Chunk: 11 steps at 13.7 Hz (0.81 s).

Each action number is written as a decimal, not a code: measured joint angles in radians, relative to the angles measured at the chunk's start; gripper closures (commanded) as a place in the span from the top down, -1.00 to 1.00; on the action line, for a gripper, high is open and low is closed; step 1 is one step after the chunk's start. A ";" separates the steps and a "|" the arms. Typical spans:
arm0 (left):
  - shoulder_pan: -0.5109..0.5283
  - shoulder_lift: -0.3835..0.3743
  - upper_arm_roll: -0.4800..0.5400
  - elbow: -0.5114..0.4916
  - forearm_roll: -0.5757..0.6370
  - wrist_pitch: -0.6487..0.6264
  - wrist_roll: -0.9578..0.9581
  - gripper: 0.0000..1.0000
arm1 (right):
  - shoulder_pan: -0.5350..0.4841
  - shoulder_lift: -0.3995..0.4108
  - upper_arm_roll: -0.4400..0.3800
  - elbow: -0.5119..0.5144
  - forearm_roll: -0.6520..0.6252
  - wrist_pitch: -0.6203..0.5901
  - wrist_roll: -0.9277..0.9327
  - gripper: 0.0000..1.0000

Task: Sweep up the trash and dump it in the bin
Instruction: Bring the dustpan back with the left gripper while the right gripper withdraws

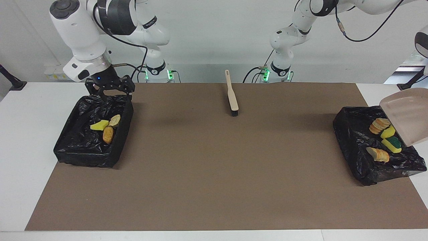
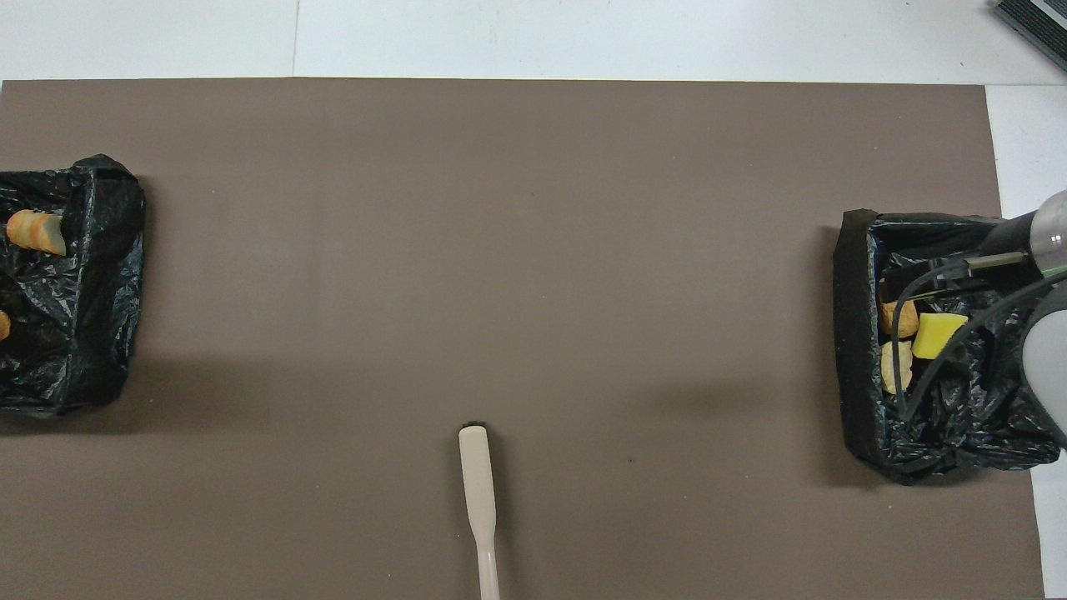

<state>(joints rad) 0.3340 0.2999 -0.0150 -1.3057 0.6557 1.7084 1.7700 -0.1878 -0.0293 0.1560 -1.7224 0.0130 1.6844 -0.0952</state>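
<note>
- the brush (image 1: 232, 92) lies on the brown mat (image 1: 214, 174), between two black-lined bins.
- the trash: three scraps (image 1: 106, 126) in the bin (image 1: 67, 147) at the right arm's end, four (image 1: 384, 139) in the other bin (image 1: 354, 147).
- right tool (image 1: 108, 91) spread over its bin's rim.
- left tool is out of frame, partly open; the dustpan (image 1: 406, 113) hangs tilted over the trash, cut off by the frame edge.

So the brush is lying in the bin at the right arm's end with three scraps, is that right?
Not quite. The brush lies on the brown mat, between the two arms' bases, as the facing view shows. The three scraps are indeed in the bin at the right arm's end.
</note>
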 measured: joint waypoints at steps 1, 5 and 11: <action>0.000 -0.003 0.001 -0.001 -0.056 -0.032 0.006 -1.00 | 0.002 0.000 -0.019 0.002 0.001 -0.001 0.000 1.00; -0.021 -0.029 -0.017 -0.067 -0.320 -0.089 0.005 -1.00 | 0.161 -0.001 -0.198 0.012 0.000 -0.006 0.008 1.00; -0.214 -0.147 -0.027 -0.301 -0.488 -0.128 -0.493 -1.00 | 0.181 -0.020 -0.210 0.021 0.000 -0.035 0.100 1.00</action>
<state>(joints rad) 0.1195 0.1528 -0.0419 -1.6072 0.1679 1.5801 1.2771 -0.0069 -0.0495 -0.0544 -1.7018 0.0128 1.6498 0.0050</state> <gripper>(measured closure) 0.674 0.000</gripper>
